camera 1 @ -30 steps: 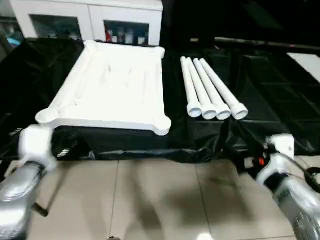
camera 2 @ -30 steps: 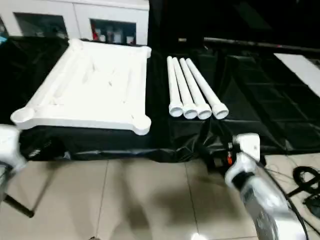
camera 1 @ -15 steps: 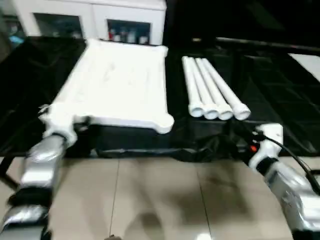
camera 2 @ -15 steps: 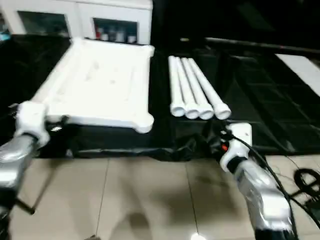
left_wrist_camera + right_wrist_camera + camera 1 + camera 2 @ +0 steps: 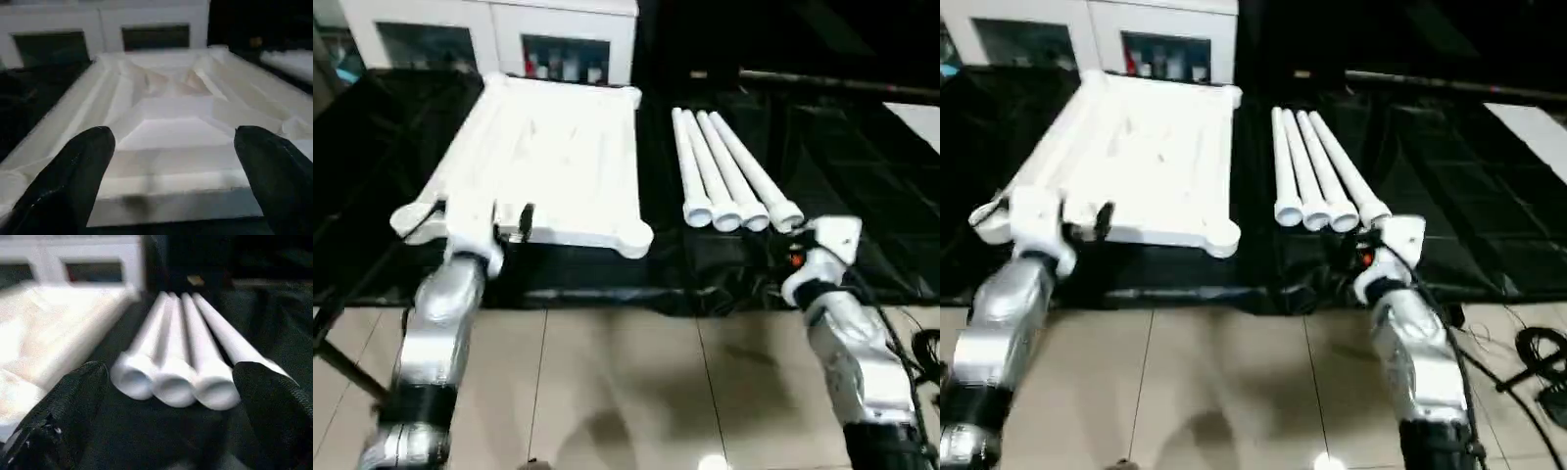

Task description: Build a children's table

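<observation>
The children's table lies in parts on a black-draped surface. Its white tabletop rests ribbed side up at the left, also seen close in the left wrist view. Several white legs lie side by side to its right, flared ends towards me. My left gripper is open at the tabletop's near edge, its fingers spread wide and holding nothing. Just short of the legs' flared ends, my right gripper is open and empty, to the left of its white wrist.
A white glass-door cabinet stands behind the tabletop. The black cloth covers the surface to the right of the legs and hangs over the front edge. Beige floor tiles lie between me and the surface.
Both arms have reached forward from the floor side. The left gripper has come up to the tabletop's near edge and the right gripper to the legs' near ends. Both stay open.
</observation>
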`<state>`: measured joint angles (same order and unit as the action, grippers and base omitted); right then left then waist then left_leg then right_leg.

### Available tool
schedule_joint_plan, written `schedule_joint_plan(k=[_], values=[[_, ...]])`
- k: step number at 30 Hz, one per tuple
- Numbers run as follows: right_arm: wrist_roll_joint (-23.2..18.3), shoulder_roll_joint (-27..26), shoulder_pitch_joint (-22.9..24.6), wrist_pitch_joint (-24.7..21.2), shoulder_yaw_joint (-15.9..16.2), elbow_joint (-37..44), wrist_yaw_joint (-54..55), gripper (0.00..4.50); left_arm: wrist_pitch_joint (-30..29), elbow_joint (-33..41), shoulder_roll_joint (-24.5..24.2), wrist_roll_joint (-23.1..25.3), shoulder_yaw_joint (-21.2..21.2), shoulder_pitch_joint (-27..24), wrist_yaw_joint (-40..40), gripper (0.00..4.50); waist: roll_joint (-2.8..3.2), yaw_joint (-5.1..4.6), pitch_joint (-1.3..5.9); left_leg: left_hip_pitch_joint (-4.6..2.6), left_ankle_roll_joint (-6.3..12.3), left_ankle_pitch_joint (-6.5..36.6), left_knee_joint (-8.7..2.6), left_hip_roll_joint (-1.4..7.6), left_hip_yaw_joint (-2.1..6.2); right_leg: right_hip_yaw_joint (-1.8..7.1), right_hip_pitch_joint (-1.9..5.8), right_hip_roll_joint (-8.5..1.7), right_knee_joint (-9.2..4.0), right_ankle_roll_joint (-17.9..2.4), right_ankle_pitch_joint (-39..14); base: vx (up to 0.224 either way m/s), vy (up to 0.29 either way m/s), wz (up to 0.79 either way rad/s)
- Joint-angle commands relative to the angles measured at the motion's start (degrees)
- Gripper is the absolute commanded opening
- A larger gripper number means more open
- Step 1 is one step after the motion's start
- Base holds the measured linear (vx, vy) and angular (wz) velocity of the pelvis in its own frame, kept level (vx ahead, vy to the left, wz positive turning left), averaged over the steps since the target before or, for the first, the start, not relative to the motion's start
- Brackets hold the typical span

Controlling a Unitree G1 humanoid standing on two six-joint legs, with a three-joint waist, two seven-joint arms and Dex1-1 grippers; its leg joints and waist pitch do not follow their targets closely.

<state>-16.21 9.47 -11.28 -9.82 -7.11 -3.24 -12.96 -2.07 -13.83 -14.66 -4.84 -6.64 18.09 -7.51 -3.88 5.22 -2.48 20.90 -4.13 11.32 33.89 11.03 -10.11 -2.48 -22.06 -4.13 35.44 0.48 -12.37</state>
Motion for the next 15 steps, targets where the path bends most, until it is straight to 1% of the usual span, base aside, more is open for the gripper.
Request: schedule_joint_plan(k=[1,2,3,4,5,6,7,8,9,10,11,12,13,14,15], values=[[0.11,0.21,0.45,-0.36,0.23,1.50,0.76,4.46,-1.70,4.18,0.38,0.07,0.26,0.10,1.18,4.50,0.36,-0.06,3.00,-1.04,0.84,8.06,-4.13,2.37,0.43,2.26,1.94,-3.20,-3.52,-10.49,-2.15,0.000,0.000,0.00],[0.23,0.16,0.48,-0.25,0.40,1.49,0.89,4.46,-1.74,4.55,0.38,0.17,0.38,-0.06,1.23,4.50,0.53,0.06,2.93,-1.05,0.62,8.22,-4.22,2.33,0.51,2.24,1.92,-3.21,-3.48,-10.29,-2.60,0.000,0.000,0.00],[0.68,-0.14,0.56,0.35,1.20,1.34,1.26,4.46,-2.35,6.34,0.49,0.22,0.82,-0.97,1.46,4.50,0.41,0.03,2.85,-1.00,0.17,8.85,-4.28,2.30,0.46,2.29,1.86,-3.23,-3.59,-9.73,-3.53,0.000,0.000,0.00],[2.16,-0.07,0.35,1.10,2.19,0.61,1.75,4.46,-2.69,7.00,0.70,1.20,1.31,-1.72,2.56,4.50,0.20,-0.04,2.75,-1.04,-0.55,11.51,-4.56,2.30,0.52,2.20,2.08,-3.28,-3.84,-8.81,-6.93,0.000,0.000,0.00],[2.16,-0.07,0.35,1.10,2.19,0.61,1.75,4.46,-2.69,7.00,0.70,1.20,1.31,-1.72,2.56,4.50,0.28,-0.06,2.72,-1.22,-0.96,13.65,-4.70,2.26,0.56,2.15,2.16,-3.26,-4.05,-8.16,-9.57,0.000,0.000,0.00],[2.64,-0.20,0.11,1.47,2.50,0.40,1.28,4.46,-2.28,7.34,1.12,1.64,1.50,-2.01,2.89,4.50,0.06,-0.31,2.61,-1.84,-1.26,19.26,-5.00,2.19,0.57,1.93,2.27,-3.11,-4.74,-6.92,-16.12,0.000,0.000,0.00],[2.85,-0.46,-0.05,1.61,2.52,0.37,0.81,4.46,-2.00,7.77,1.58,2.03,1.56,-2.24,2.96,4.50,0.30,-0.56,2.39,-2.63,-0.98,25.11,-5.27,2.01,0.56,1.48,2.46,-2.67,-5.66,-6.28,-23.17,0.000,0.000,0.00],[3.15,-0.78,-0.46,1.97,2.35,-0.21,1.13,4.46,-1.55,7.84,1.62,2.68,2.07,-2.40,2.70,4.50,0.43,-0.62,2.19,-3.22,-0.62,27.82,-5.33,1.86,0.47,1.21,2.46,-2.51,-6.30,-6.10,-26.77,0.000,0.000,0.00],[2.98,-1.18,-1.25,1.98,1.77,-1.41,1.53,4.46,-1.90,8.06,1.83,2.82,2.86,-2.38,1.95,4.50,0.27,-0.65,1.97,-4.18,0.26,30.24,-5.33,1.58,0.27,0.98,2.54,-2.43,-7.36,-5.92,-31.21,0.000,0.000,0.00],[3.27,-1.12,-1.68,2.20,1.84,-2.18,1.58,4.46,-2.17,8.29,1.93,2.93,3.26,-2.40,1.75,4.50,0.52,-0.80,1.65,-4.95,0.70,32.48,-5.42,1.31,0.31,0.56,2.90,-2.30,-8.16,-5.57,-35.62,0.000,0.000,0.00],[3.43,-1.02,-1.73,2.28,1.98,-2.32,1.53,4.46,-2.32,8.43,1.96,2.95,3.31,-2.44,1.79,4.50,0.59,-0.79,1.55,-5.50,0.85,33.07,-5.45,1.28,0.30,0.37,2.98,-2.40,-8.64,-5.50,-36.88,0.000,0.000,0.00],[3.52,-0.97,-1.83,2.35,2.08,-2.44,1.50,4.46,-2.51,8.43,1.96,2.95,3.30,-2.40,1.84,4.50,0.48,-0.91,1.57,-5.88,0.87,33.46,-5.45,1.22,0.30,0.16,3.24,-2.36,-8.93,-5.40,-37.44,0.000,0.000,0.00],[3.38,-0.97,-2.08,2.38,2.19,-2.68,1.44,4.46,-3.12,8.54,2.01,2.75,3.20,-2.34,1.95,4.50,0.62,-0.90,1.87,-5.66,1.33,31.52,-6.26,1.39,0.49,0.13,4.92,-2.39,-8.65,-6.12,-33.60,0.081,0.014,-0.06],[3.43,-0.89,-2.20,2.46,2.23,-2.80,1.42,4.46,-3.32,8.50,2.00,2.66,3.19,-2.27,1.92,4.50,0.63,-0.70,2.03,-5.15,1.75,29.50,-6.55,1.37,0.45,0.25,5.82,-2.52,-8.46,-6.30,-31.82,0.092,0.023,0.04],[3.59,-0.61,-2.63,2.76,2.41,-3.21,1.41,4.46,-4.06,8.38,1.91,2.50,3.24,-2.02,1.91,4.50,0.63,0.86,2.17,0.43,7.31,20.78,-5.81,-0.66,0.98,-1.29,10.25,-5.11,-10.13,-3.35,-33.31,0.092,0.023,0.04]])
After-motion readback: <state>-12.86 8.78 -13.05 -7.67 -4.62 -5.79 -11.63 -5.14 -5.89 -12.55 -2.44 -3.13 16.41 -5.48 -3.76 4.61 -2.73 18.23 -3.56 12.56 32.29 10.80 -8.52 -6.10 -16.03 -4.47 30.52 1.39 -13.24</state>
